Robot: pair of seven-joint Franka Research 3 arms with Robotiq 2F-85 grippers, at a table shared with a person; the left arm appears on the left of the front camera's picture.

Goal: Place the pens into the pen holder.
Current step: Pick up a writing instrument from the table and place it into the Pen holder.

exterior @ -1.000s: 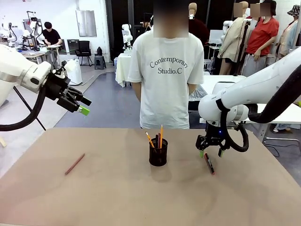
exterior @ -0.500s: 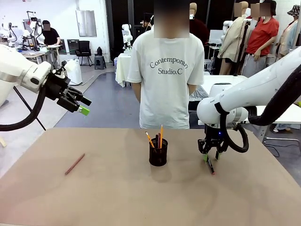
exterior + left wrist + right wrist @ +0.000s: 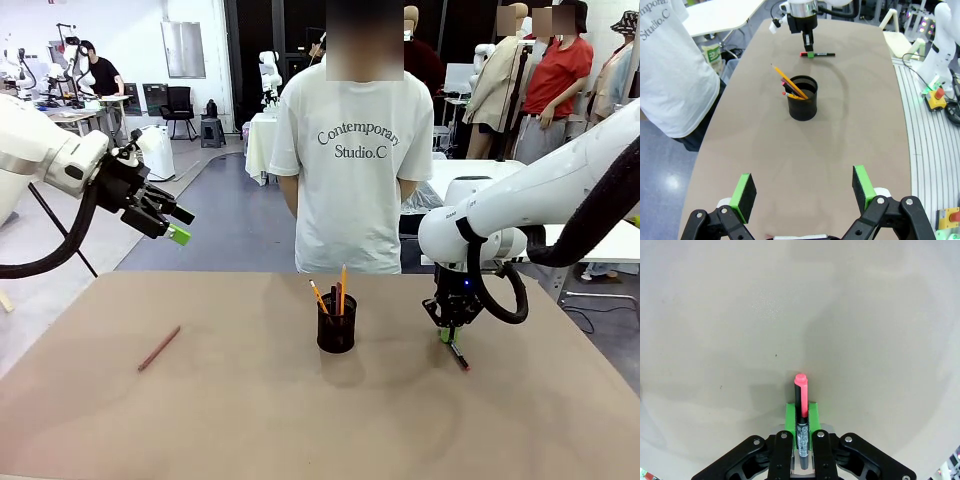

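The black mesh pen holder [image 3: 336, 325] stands mid-table with yellow pencils [image 3: 342, 285] sticking out of it. It also appears in the left wrist view as the pen holder [image 3: 802, 97] with a pencil [image 3: 785, 80] leaning inside. My right gripper [image 3: 447, 335] is down at the table right of the holder, shut on the black marker [image 3: 457, 352]. In the right wrist view the marker [image 3: 800, 395], red end forward, sits between that gripper's [image 3: 801, 416] green pads [image 3: 790, 415]. A reddish-brown pencil [image 3: 158, 348] lies at the table's left. My left gripper [image 3: 175, 225] hangs open, high at the far left, with nothing in it.
A person in a white T-shirt [image 3: 355, 150] stands at the far edge behind the holder, hands behind the back. The tan table [image 3: 250, 420] has bare room in front and between the holder and the brown pencil. The left wrist view looks down on the right gripper [image 3: 810, 50] and marker [image 3: 817, 54].
My right gripper's fingers have closed from wide open onto the black marker, which now lies more in line under the gripper. The left arm has not moved.
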